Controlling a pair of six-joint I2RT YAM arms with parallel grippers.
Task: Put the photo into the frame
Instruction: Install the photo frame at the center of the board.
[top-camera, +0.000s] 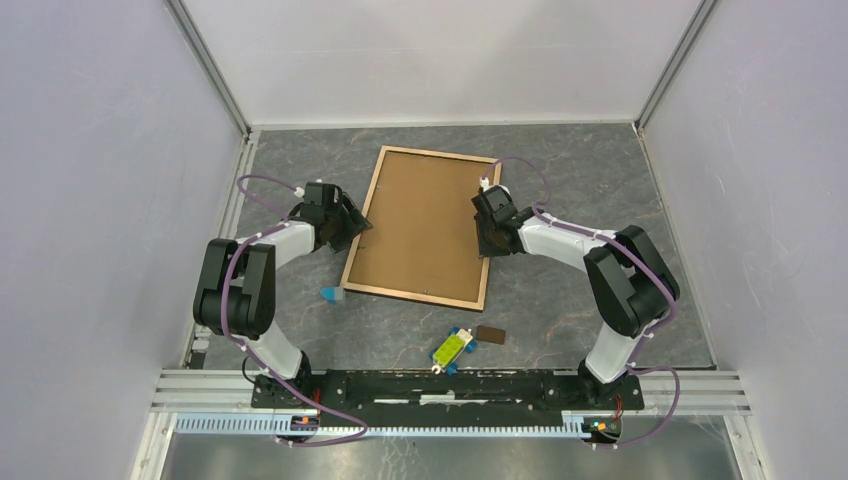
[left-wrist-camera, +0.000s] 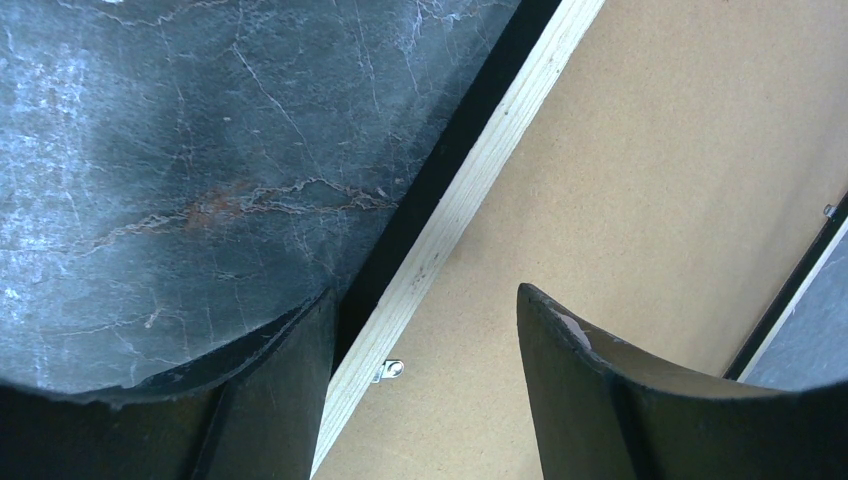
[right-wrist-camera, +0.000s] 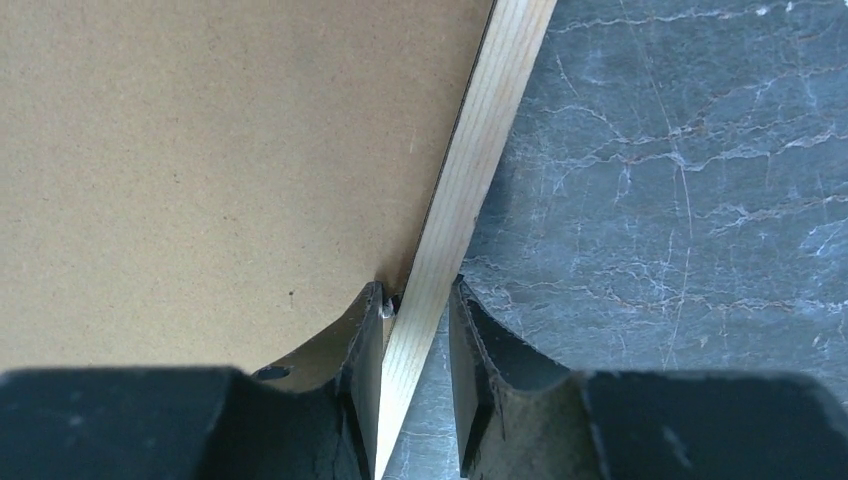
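Top external: frame flat on desk, long axis near-to-far, between arms. Right fingers narrow, straddling right rail; left fingers wide, straddling left rail.

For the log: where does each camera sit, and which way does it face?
Top external: above and behind, looking down on the table; the left arm and right arm show.
Left wrist: looks down past the open left claw at the frame, its left rail.
Right wrist: looks down past the right claw, straddling the right rail closely.
Shared: both wrist views show the frame and its backing board.
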